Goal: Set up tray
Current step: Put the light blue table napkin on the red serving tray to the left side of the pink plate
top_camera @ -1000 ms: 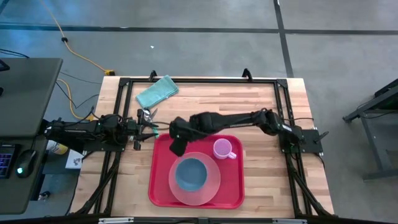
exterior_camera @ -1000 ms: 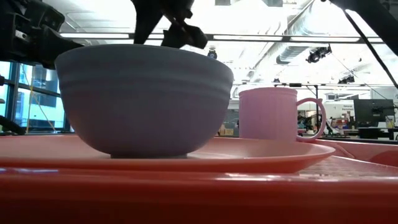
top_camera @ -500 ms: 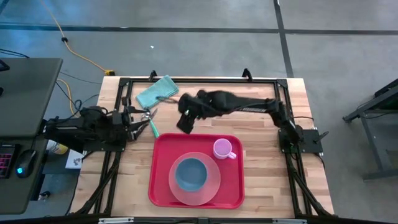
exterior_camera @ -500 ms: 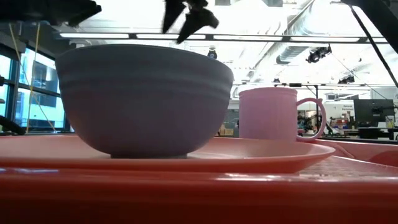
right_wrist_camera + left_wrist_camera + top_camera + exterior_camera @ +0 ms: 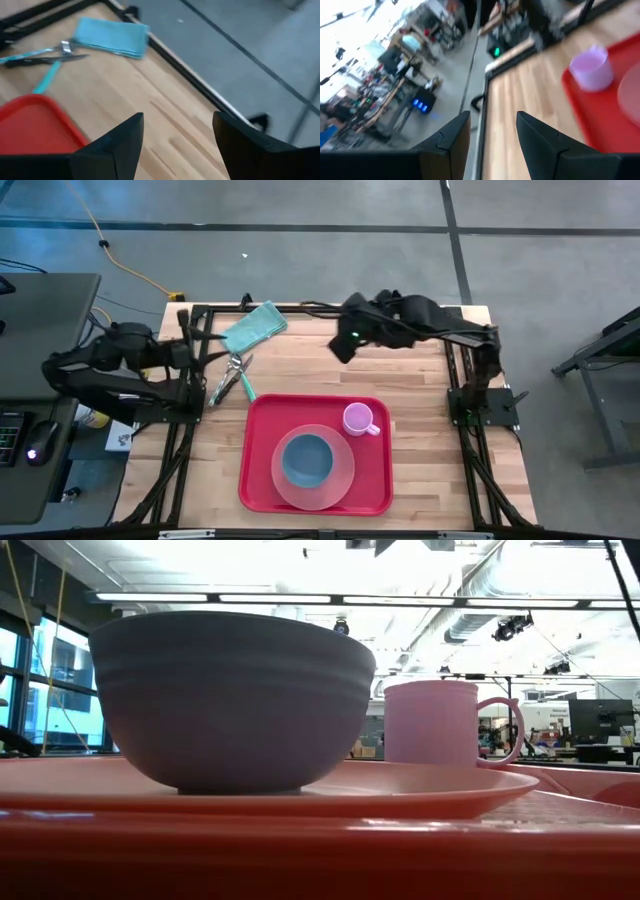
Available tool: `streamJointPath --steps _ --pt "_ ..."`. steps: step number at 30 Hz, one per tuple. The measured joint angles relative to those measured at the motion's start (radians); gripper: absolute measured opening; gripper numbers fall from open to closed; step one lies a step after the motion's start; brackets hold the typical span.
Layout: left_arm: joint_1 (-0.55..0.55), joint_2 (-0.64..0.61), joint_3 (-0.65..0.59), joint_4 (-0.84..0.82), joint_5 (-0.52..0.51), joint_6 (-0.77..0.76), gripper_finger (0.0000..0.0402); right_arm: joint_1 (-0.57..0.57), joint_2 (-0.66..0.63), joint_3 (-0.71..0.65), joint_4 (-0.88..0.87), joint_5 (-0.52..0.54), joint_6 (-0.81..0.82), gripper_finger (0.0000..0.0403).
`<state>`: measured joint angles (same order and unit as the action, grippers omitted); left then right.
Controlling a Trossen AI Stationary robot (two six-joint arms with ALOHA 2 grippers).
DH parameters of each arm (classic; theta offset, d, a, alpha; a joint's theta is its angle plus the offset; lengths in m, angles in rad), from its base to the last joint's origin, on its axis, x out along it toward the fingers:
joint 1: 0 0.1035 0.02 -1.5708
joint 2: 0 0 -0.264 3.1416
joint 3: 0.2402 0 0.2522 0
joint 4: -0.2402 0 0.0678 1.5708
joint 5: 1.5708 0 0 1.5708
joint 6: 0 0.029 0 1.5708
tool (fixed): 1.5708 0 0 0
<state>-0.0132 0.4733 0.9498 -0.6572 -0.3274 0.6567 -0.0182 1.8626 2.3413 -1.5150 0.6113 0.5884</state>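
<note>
L gripper point(image 5: 492, 132) spread, empty, at table's left edge; tray point(image 5: 262, 442) well off toward centre. R gripper point(image 5: 177, 132) spread, empty, above far edge; tray below w/ plate point(image 5: 340, 480), bowl point(image 5: 305, 460), cup point(image 5: 357, 419).

Bowl point(image 5: 306, 459) on plate point(image 5: 340, 480), in tray point(image 5: 262, 420)
</note>
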Motion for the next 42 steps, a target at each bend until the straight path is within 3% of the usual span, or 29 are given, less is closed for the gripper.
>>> streamJointPath --steps 3,6,12,15,20,23,27,34,39,42 --pt "0.000 0.029 0.072 -0.108 -0.046 0.025 0.0193 0.053 -0.044 -0.024 -0.049 0.099 0.082 0.0220" --pt "0.000 0.032 0.086 -0.144 -0.049 0.030 0.0193 0.113 -0.137 -0.154 -0.037 0.152 0.165 0.0220" --pt "0.000 0.026 0.086 -0.197 -0.060 0.010 0.0193 0.252 -0.475 -0.645 0.041 0.244 0.519 0.0211" --pt "0.000 0.027 0.086 -0.197 -0.061 -0.022 0.0193 0.292 -0.664 -0.890 0.135 0.231 0.633 0.0203" --pt "0.000 0.050 0.086 -0.215 -0.131 -0.038 0.0193 0.289 -0.916 -1.216 0.422 0.202 0.627 0.0190" --pt "0.000 0.090 0.086 -0.250 -0.185 -0.037 0.0193 0.261 -1.017 -1.354 0.486 0.166 0.631 0.0187" --pt "0.000 0.170 0.086 -0.267 -0.257 -0.033 0.0193 0.238 -1.112 -1.497 0.495 0.122 0.680 0.0188" --pt "0.056 0.291 0.085 -0.266 -0.270 -0.090 0.0193 0.204 -1.258 -1.662 0.604 0.112 0.692 0.0214" --pt "0.235 0.351 0.085 -0.242 -0.140 -0.113 0.0193 0.192 -1.304 -1.702 0.714 0.115 0.617 0.0230" --pt "0.394 0.386 0.085 -0.214 0.002 -0.100 0.0193 0.184 -1.304 -1.701 0.728 0.112 0.570 0.0231"
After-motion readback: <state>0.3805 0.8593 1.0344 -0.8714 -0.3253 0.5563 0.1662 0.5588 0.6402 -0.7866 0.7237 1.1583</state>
